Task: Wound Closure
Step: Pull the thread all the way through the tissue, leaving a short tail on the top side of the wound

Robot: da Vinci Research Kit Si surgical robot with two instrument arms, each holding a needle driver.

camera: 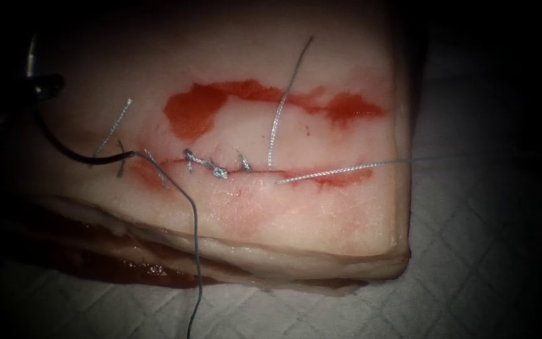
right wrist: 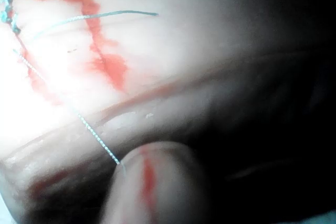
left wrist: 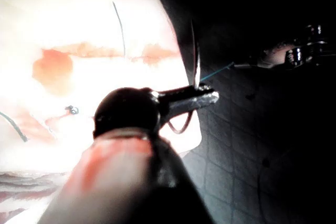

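Observation:
The tissue (camera: pixel 296 213) has a cut (camera: pixel 346 178) running left to right, with knots (camera: pixel 219 171) tied near its middle. A pale thread (camera: pixel 327 172) leaves the cut right of the knots and runs taut past the tissue's right edge. In the left wrist view my left tool (left wrist: pixel 210 98) is shut on the curved needle (left wrist: pixel 196 59) near mid-curve, in the air beside the tissue's right edge. My right tool (left wrist: pixel 239 66) is farther right, shut on the thread (left wrist: pixel 216 74). In the right wrist view the thread (right wrist: pixel 79 119) stretches from the cut to that tool.
Cut thread ends (camera: pixel 283 100) (camera: pixel 113 129) lie on the tissue above the cut. A dark strand (camera: pixel 192 251) curves in from the left and hangs over the front face. Red fluid (camera: pixel 192 110) pools above the cut. White quilted cloth (camera: pixel 472 251) surrounds the tissue.

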